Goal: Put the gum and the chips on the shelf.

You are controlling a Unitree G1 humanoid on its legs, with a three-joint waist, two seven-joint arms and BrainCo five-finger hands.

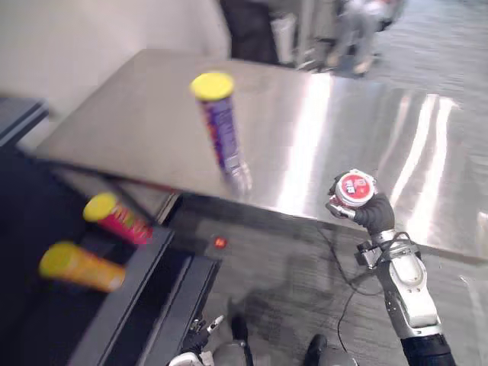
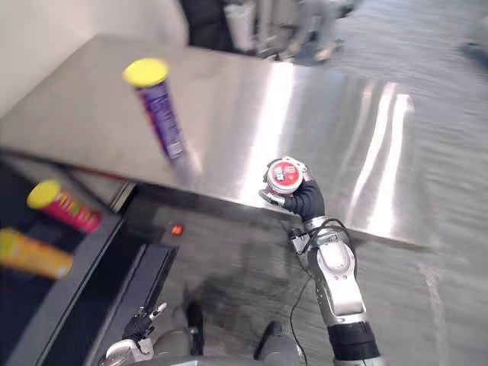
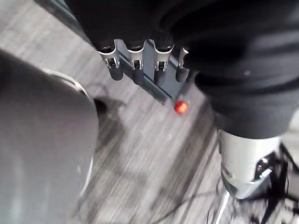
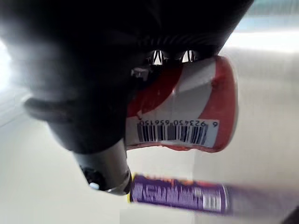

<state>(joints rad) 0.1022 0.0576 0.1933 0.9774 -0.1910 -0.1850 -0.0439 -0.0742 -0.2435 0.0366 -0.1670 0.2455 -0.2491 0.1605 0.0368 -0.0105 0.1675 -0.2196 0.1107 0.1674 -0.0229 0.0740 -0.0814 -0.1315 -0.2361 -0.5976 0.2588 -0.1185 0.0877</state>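
Fingers (image 4: 159, 57) of the right hand (image 2: 303, 202) are curled round the gum tub (image 1: 356, 187), a short red and white container with a barcode on its side, and the thumb closes on it from the other side. The hand holds the tub lid-up, right over the near edge of the steel counter (image 1: 343, 114), toward the counter's right half. I can't tell whether the tub's base touches the steel. Further left along that near edge the purple chips can (image 1: 219, 130) stands upright on the counter with its yellow lid on top, well apart from the tub and untouched. From the right wrist it shows past the tub. The left hand (image 2: 139, 326) hangs low by the robot's side above the grey floor, its fingers (image 3: 135, 70) relaxed in a row and holding nothing. A small red object lies on the floor near the foot of the counter. Off the counter's left end and lower down sits the dark shelf (image 1: 130, 293), carrying a red can (image 1: 118, 219) and an orange can (image 1: 82, 268), each with a yellow lid, near each other but not touching. Both stand upright. Past the far edge of the counter a person (image 1: 358, 30) is seated.
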